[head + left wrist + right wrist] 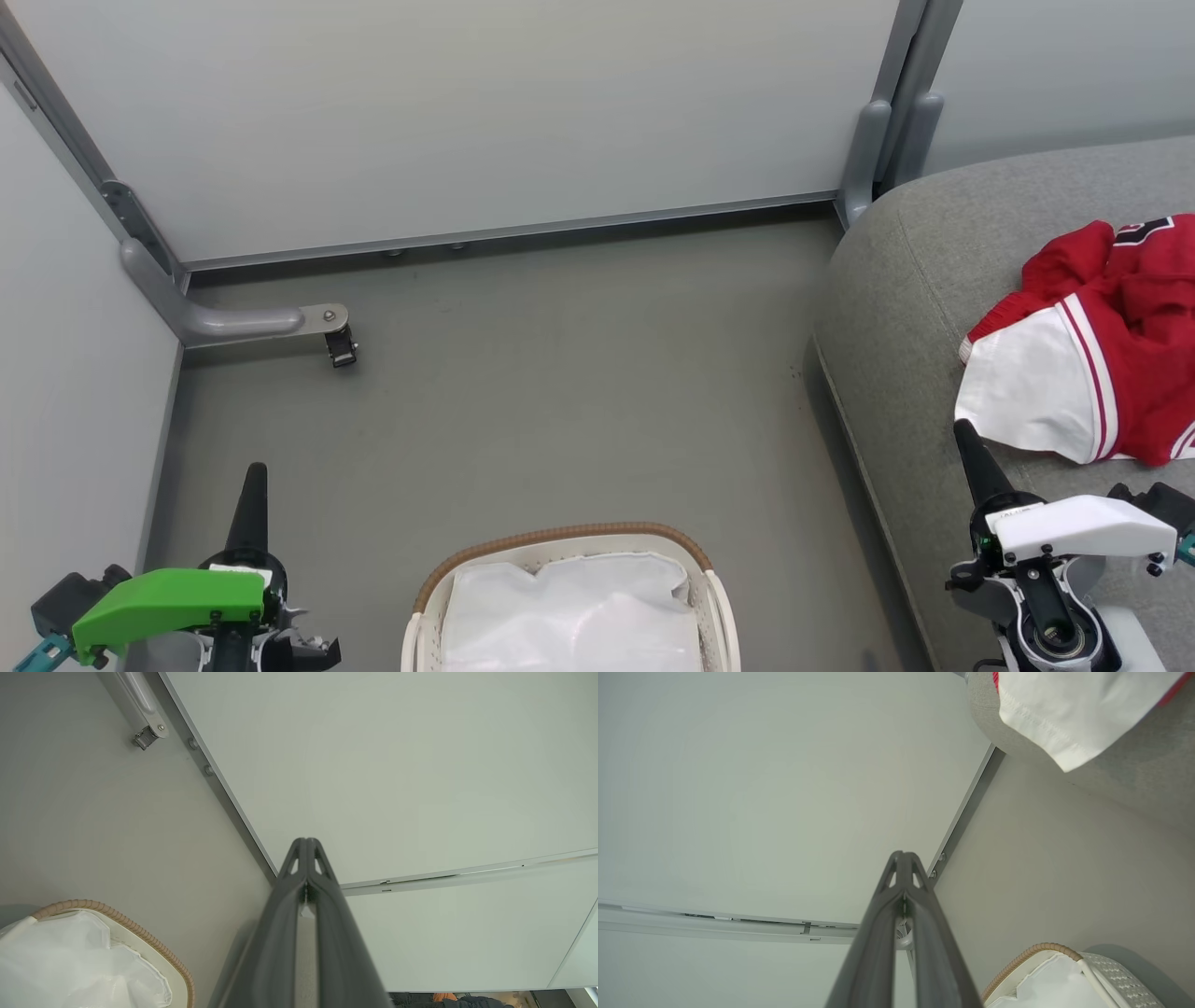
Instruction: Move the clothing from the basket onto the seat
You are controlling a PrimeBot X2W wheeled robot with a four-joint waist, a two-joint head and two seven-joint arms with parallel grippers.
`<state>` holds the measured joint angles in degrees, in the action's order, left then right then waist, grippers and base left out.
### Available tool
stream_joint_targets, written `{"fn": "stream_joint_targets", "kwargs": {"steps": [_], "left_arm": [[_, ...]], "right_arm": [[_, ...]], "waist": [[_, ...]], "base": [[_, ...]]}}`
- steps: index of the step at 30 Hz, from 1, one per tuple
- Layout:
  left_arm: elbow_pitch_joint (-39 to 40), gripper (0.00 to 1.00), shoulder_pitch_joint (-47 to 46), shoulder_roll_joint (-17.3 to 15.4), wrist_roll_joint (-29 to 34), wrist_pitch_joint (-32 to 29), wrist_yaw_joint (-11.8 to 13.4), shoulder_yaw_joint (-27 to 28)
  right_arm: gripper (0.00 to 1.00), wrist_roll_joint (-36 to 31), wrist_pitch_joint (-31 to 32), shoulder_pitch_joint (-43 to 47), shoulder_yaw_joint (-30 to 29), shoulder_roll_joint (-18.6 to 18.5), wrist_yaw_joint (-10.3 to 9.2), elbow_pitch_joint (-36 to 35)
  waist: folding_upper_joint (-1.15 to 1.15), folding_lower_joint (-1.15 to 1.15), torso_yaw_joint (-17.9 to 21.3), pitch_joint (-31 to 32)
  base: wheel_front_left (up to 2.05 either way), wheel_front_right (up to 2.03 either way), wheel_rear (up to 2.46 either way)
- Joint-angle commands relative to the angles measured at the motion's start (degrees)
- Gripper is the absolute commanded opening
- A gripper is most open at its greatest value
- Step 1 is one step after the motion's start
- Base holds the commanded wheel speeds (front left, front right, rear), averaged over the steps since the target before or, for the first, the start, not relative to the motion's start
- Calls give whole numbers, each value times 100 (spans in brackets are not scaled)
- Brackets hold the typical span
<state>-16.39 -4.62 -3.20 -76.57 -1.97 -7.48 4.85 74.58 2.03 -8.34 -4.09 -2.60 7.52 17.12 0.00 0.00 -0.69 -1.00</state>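
The red and white clothing [1106, 341] lies crumpled on the grey seat [910, 308] at the right; its white panel [1069, 711] lies on top of the seat in the right wrist view. The white basket [560, 546] with a tan rim stands on the floor at the bottom centre, holding only its white cloth liner [571, 611]. My left gripper [254, 471] is shut and empty at the lower left, left of the basket [154, 947]. At the lower right my right gripper [963, 431] is shut and empty, its tip just below the clothing.
Pale partition walls [467, 121] close off the back and left. A grey bracket with a caster [341, 347] juts from the left corner, and a grey post foot [864, 159] stands beside the seat. Grey floor [560, 392] lies between basket, walls and seat.
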Motion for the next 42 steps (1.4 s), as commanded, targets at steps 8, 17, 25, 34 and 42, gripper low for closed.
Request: {"fn": "stream_joint_targets", "kwargs": {"steps": [8, 17, 25, 34, 42], "left_arm": [[101, 0, -154, 2, -433, -128, -2, 60], [146, 0, -178, 12, -790, -234, -2, 101], [193, 0, -181, 22, -1128, -338, -2, 137], [230, 0, -199, 32, -1434, -424, -2, 169], [245, 0, -189, 36, -1590, -482, -2, 183]], "right_arm": [[0, 468, 122, 89, -79, -35, -3, -121], [0, 880, 231, 145, -135, -38, -4, -185], [0, 1262, 330, 193, -188, -40, -4, -246], [0, 1610, 418, 227, -234, -42, -5, -298], [0, 1794, 472, 249, -260, -44, -5, -327]], "waist": [[0, 0, 14, 17], [0, 0, 29, 35], [0, 0, 45, 53], [0, 0, 60, 70], [0, 0, 69, 82]], "base": [[0, 0, 0], [0, 0, 0], [0, 0, 0], [0, 0, 0], [0, 0, 0]]}}
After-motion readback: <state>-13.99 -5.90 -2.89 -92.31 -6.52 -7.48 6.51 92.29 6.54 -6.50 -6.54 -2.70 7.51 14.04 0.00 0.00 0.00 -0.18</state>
